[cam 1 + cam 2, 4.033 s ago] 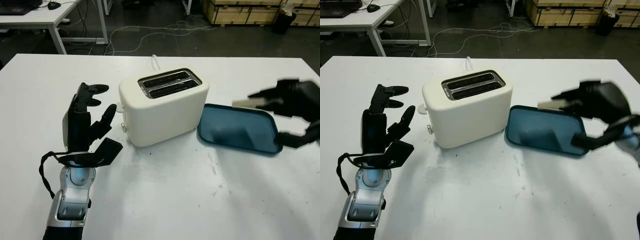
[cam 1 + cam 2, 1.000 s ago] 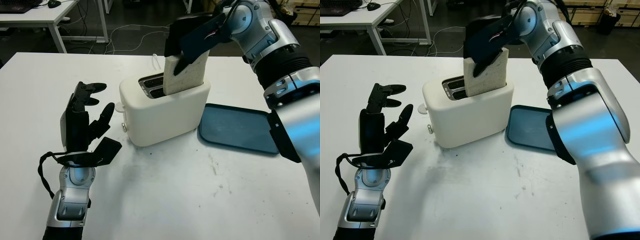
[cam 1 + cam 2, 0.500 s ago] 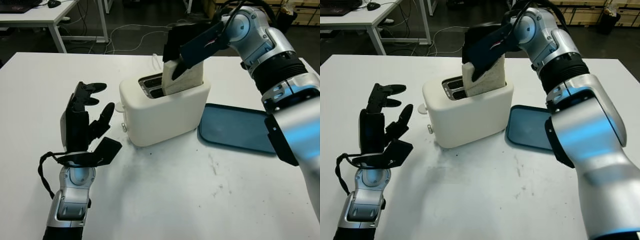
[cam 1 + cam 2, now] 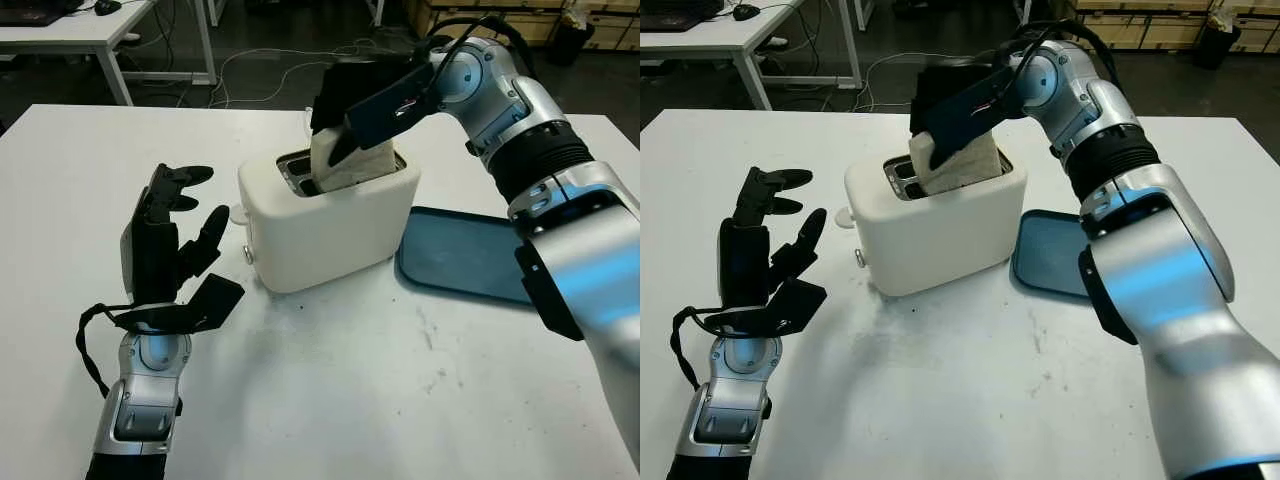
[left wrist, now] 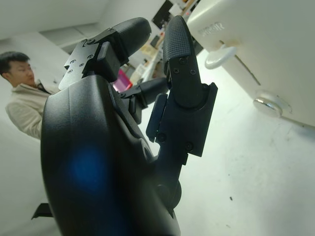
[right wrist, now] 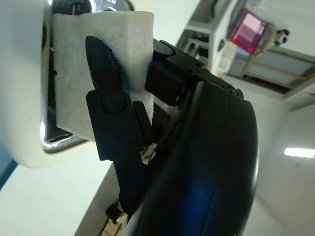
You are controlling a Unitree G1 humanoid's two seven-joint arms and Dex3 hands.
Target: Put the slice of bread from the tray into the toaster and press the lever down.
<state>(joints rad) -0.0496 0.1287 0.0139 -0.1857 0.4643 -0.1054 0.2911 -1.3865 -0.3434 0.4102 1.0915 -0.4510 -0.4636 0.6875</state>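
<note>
Right robot hand gripping bread slice (tilted), half in toaster

This is a lab or workshop room, not a home kitchen. The white bench stands on a dark bare floor, and loose cables trail across that floor at about 12 o'clock. At 10 o'clock sits a second white desk on metal legs, with a computer mouse and a dark device on it. At 1 to 2 o'clock, wooden crates are stacked along the far side, with a black bin beside them. In the left wrist view, a person in a light hoodie stands in the background.
</note>
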